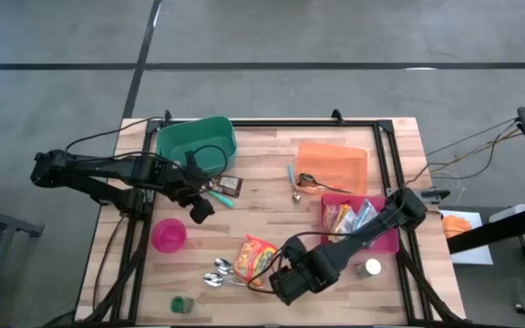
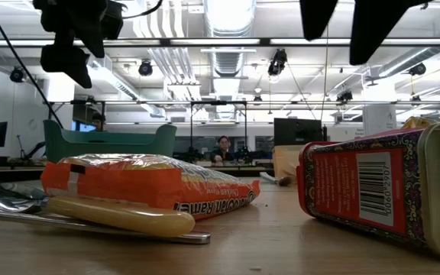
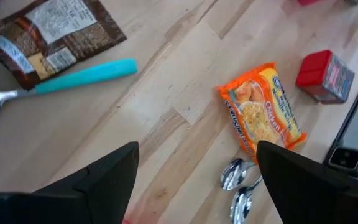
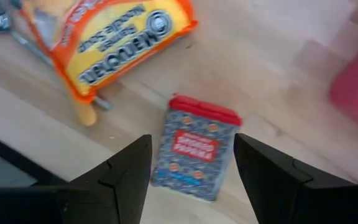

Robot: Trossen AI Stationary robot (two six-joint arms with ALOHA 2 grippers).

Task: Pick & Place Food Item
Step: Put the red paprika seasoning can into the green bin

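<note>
An orange ramen packet (image 1: 256,258) lies flat on the wooden table near its front edge, partly over a yellow-handled utensil (image 2: 121,216). Beside it a small tin with a red lid (image 4: 194,149) lies on its side; the low view shows the tin (image 2: 380,191) at the right. My right gripper (image 4: 192,142) hangs open above this tin, pointing down, one finger on each side, well clear of it. My left gripper (image 1: 199,208) is open over bare table at the left, above and apart from the packet (image 3: 263,109).
A green bin (image 1: 196,146) stands at the far left, an orange bin (image 1: 333,164) at the far middle and a pink bin (image 1: 386,239) with packets at the right. Elsewhere: a pink bowl (image 1: 169,235), spoons (image 1: 217,271), a brown sachet (image 1: 231,185), a teal-handled spoon (image 3: 82,78), a round tin (image 1: 370,268).
</note>
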